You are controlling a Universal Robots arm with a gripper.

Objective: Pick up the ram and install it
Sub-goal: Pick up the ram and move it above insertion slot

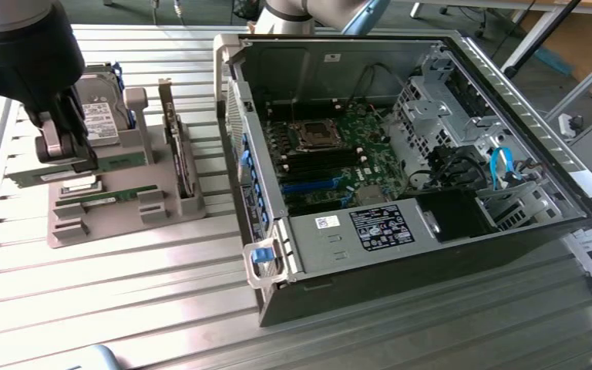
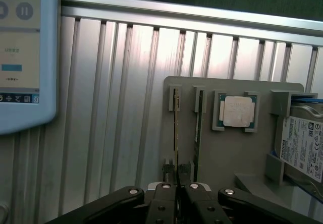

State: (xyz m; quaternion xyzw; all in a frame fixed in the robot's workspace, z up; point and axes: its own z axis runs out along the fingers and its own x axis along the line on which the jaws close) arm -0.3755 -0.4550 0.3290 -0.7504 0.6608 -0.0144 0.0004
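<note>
**RAM PICK-UP: TOOL CLAMPED ON MODULE ABOVE THE HOLDER**

The tool (image 2: 176,186) is pressed together on the ram (image 2: 175,133), pinching the thin board across its two faces, which holds it upright on edge. The ram is lifted out of its slot, above the grey parts holder (image 2: 229,156), which presents modules edge-up for this grasp. The ram has cleared the slot. A second memory module (image 2: 198,128) stands in the holder. The processor (image 2: 236,111) and hard drive (image 2: 303,146) occupy separate seats. The open computer case (image 1: 378,231) lies on the ribbed surface (image 1: 121,301) near the holder, with its motherboard (image 1: 348,146) exposed.
</note>
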